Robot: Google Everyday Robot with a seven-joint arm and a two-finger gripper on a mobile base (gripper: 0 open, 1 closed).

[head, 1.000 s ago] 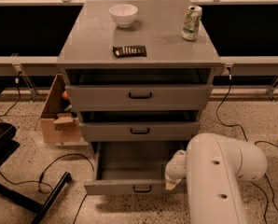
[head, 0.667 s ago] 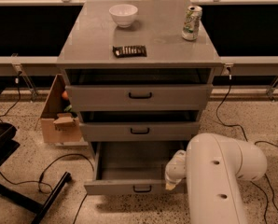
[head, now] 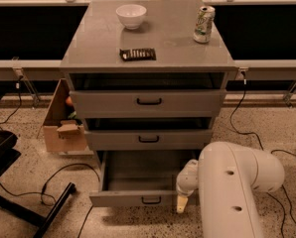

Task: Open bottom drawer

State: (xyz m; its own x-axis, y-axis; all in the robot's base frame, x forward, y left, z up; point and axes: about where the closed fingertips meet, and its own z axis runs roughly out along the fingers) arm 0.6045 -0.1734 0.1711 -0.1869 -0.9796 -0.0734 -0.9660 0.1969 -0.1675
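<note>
Cabinet (head: 148, 105): bottom drawer (head: 123, 198) stands well out at floor level, interior showing. Tool (head: 182, 202) at drawer's front right corner; its grip cannot be told. Finish with a straight outward pull at handle (head: 151, 200), no sideways drag.

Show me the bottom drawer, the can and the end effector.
bottom drawer (head: 123, 199): camera view, front panel.
can (head: 204, 24): camera view, side.
end effector (head: 182, 204): camera view, its tip, at the drawer's right front corner.

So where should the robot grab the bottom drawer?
By the small black bar handle mid-front of the bottom drawer, coming straight from the front: it is a level bar facing outward. The end effector is at the drawer's right front corner.
</note>
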